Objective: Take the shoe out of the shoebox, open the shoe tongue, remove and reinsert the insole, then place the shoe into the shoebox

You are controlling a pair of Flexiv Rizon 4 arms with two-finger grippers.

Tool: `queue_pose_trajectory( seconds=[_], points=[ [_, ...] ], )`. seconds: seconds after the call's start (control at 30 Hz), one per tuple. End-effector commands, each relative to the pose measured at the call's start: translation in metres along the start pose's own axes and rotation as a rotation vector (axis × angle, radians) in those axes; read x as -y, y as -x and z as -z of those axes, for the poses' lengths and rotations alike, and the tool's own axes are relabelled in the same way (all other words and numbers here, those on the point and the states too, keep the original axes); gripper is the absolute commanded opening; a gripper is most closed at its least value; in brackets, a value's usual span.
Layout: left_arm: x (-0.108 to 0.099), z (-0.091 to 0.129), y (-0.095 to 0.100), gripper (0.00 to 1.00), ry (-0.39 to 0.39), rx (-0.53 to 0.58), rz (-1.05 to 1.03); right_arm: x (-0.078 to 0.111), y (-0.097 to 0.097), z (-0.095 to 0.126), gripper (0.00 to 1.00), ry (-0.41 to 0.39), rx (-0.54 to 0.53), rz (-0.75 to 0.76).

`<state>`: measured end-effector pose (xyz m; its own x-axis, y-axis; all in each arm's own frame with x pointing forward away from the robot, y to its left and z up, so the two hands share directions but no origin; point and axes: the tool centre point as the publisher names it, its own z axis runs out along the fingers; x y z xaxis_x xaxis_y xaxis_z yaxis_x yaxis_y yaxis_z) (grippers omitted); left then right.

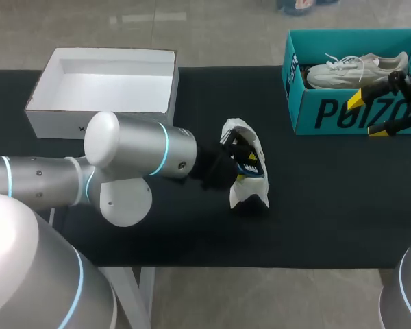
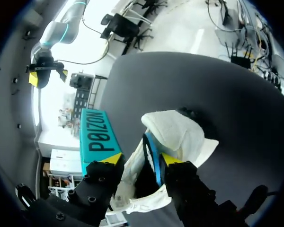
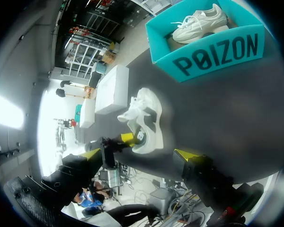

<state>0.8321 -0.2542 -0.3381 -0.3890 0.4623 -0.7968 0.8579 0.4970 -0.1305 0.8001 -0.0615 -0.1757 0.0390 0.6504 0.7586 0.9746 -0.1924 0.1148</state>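
Note:
A white shoe [image 1: 241,192] lies on the black table [image 1: 123,226] near its middle, opening turned toward my left arm. My left gripper [image 1: 246,166] is at that opening, fingers part shut. In the left wrist view the gripper [image 2: 142,159] has the edge of a blue insole [image 2: 151,153] and the shoe's wall [image 2: 180,132] between its tips, gripped by both. The teal shoebox [image 1: 329,113] stands at the back right with a second white shoe [image 1: 353,68] inside. My right gripper [image 1: 368,115] hangs open in front of that box, holding nothing. The right wrist view shows the table shoe [image 3: 144,116] ahead of it.
A white open box [image 1: 103,89] sits at the back left of the table, also seen as a white box [image 3: 111,87] beyond the shoe in the right wrist view. The table's front edge runs just below the shoe.

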Motion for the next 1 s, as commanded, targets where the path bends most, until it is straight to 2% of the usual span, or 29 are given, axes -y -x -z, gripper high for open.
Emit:
queue_pose_trajectory(
  seconds=[0.03,0.6,0.83,0.87,0.9,0.93,0.97,1.0],
  points=[
    [-0.001,0.008,-0.005,0.00,-0.036,-0.003,-0.008,0.000,0.000,-0.001,1.00,0.000,0.003,-0.001],
    [-0.014,-0.022,-0.017,0.00,-0.013,-0.052,0.035,0.000,0.000,-0.001,1.00,0.000,0.003,-0.001],
    [-0.005,-0.006,-0.013,0.00,-0.064,-0.059,0.088,0.000,0.000,-0.001,1.00,0.000,0.003,-0.001],
    [-0.003,-0.003,-0.012,0.29,-0.064,-0.059,0.089,0.000,0.000,-0.001,1.00,0.000,0.003,-0.001],
    [-0.002,-0.001,-0.011,0.43,-0.065,-0.059,0.088,0.000,0.000,-0.001,1.00,0.000,0.003,-0.001],
    [-0.001,0.003,-0.011,0.67,-0.070,-0.063,0.089,0.000,0.000,-0.001,1.00,0.000,0.003,-0.001],
    [-0.002,0.004,-0.010,0.75,-0.064,-0.062,0.084,0.000,0.000,-0.001,1.00,0.000,0.003,-0.001],
    [-0.002,0.006,-0.010,0.77,-0.057,-0.063,0.076,0.000,0.000,-0.001,1.00,0.000,0.003,-0.001]
  ],
)
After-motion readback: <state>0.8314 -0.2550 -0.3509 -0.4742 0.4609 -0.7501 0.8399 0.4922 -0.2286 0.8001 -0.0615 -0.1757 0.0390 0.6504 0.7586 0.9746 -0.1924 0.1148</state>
